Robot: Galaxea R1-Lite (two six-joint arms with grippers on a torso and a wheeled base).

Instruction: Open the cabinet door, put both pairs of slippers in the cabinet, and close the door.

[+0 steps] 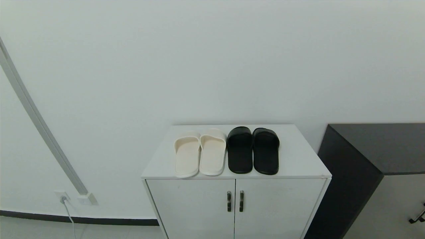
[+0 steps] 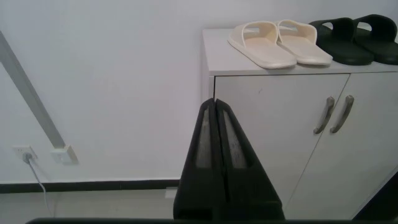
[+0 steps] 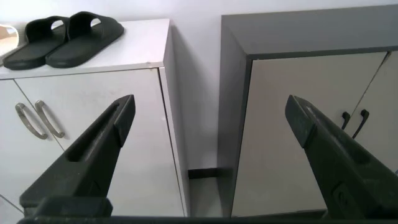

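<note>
A white cabinet stands against the wall with both doors closed and two dark handles at the centre seam. On its top lie a cream pair of slippers on the left and a black pair of slippers on the right, side by side. My left gripper is shut, with nothing in it, held low and off the cabinet's left front corner. My right gripper is open, low beside the cabinet's right side, empty. The black slippers and the handles appear in the right wrist view.
A dark grey cabinet stands close to the white one's right, with a narrow gap between them. A wall socket with a plugged cable and a slanted cable duct are on the wall to the left.
</note>
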